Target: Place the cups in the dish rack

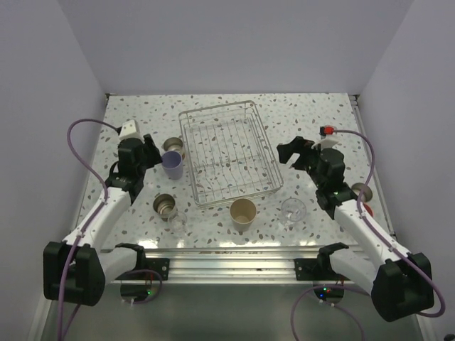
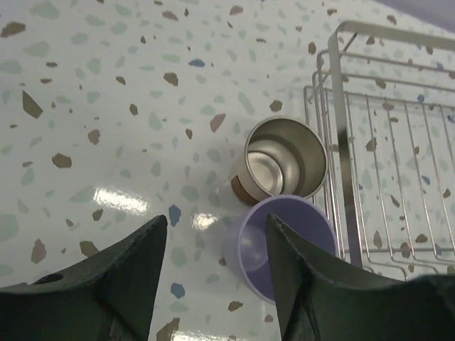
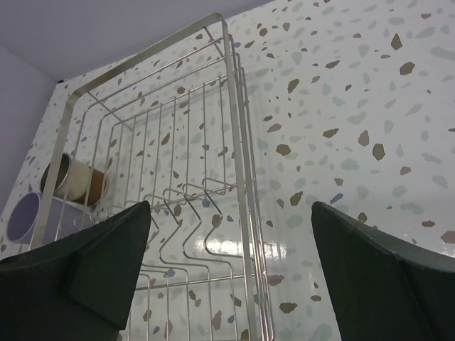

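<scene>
The silver wire dish rack (image 1: 227, 153) sits mid-table with no cup in it. A lavender cup (image 1: 172, 164) and a steel cup (image 1: 173, 146) stand upright at its left side. My left gripper (image 1: 152, 154) is open just left of the lavender cup. In the left wrist view, its right finger (image 2: 313, 284) overlaps the lavender cup's (image 2: 281, 249) mouth, with the steel cup (image 2: 284, 165) just beyond. My right gripper (image 1: 291, 152) is open and empty over the rack's right rim (image 3: 238, 163).
A second steel cup (image 1: 165, 206) and a clear glass (image 1: 176, 222) stand at front left. A beige tumbler (image 1: 243, 212) and another clear glass (image 1: 293, 210) stand in front of the rack. One more cup (image 1: 364, 192) sits by the right edge, partly hidden by my right arm.
</scene>
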### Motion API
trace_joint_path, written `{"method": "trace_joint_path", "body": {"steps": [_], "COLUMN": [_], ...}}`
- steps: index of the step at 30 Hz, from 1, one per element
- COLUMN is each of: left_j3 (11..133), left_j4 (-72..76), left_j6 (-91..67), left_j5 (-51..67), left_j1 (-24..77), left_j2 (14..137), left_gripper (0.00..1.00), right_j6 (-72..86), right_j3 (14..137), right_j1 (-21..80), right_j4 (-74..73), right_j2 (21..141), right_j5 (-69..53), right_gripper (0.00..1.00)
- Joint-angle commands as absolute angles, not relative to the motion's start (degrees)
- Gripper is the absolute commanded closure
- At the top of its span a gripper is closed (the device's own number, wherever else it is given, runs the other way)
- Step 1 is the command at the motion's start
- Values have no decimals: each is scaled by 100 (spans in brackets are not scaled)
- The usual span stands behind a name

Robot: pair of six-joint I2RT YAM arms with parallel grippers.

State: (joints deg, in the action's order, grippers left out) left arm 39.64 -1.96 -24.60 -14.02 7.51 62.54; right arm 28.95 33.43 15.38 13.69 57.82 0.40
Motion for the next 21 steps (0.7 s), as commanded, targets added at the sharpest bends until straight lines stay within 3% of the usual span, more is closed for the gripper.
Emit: {"method": "trace_joint_path", "body": {"steps": [1,16,21], "left_j3": [4149,3911,3929], "left_j4": [-694,-343,-211], "left_j6": [-2461,-2434,-2435], "left_j5": [-897,-413,-466], "left_j1": [729,729,729], "left_j2": [6477,7022,7347], "left_gripper": [40,43,58], "right_j6": [2980,2944,2927], "right_j3": [3542,3630,3656], "right_j1": [1538,1547,1547], "right_j4": [1222,1134,1107], "right_j2": [5476,5651,5748], "right_j5": [-9,-9,-9], "right_gripper": [2,2,2]}}
